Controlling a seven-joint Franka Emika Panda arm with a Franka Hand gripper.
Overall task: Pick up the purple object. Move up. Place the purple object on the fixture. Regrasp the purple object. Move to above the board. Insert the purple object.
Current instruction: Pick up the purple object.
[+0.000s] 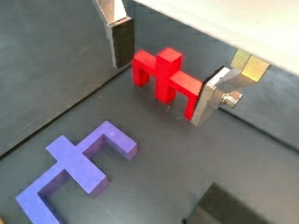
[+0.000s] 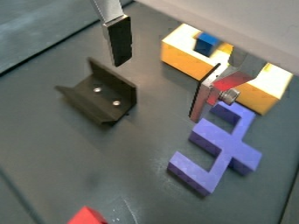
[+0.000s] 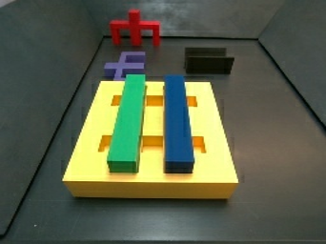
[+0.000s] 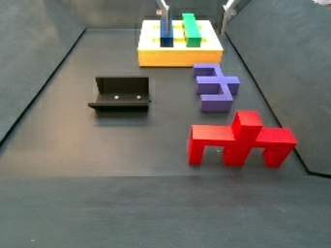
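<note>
The purple object (image 4: 215,82) lies flat on the dark floor between the board and the red piece; it also shows in a side view (image 3: 124,66) and in both wrist views (image 1: 76,166) (image 2: 216,149). The black fixture (image 4: 120,95) stands to one side of it, open top up, also seen in a wrist view (image 2: 100,94) and a side view (image 3: 209,61). The yellow board (image 3: 90,143) carries a green bar (image 3: 128,119) and a blue bar (image 3: 178,119). My gripper (image 1: 163,70) (image 2: 163,66) is open and empty, high above the floor; in a side view (image 4: 196,6) only its fingertips show above the board.
A red legged piece (image 4: 242,140) stands upright on the floor past the purple object, also in a wrist view (image 1: 163,77) and a side view (image 3: 135,30). Grey walls enclose the floor on the sides.
</note>
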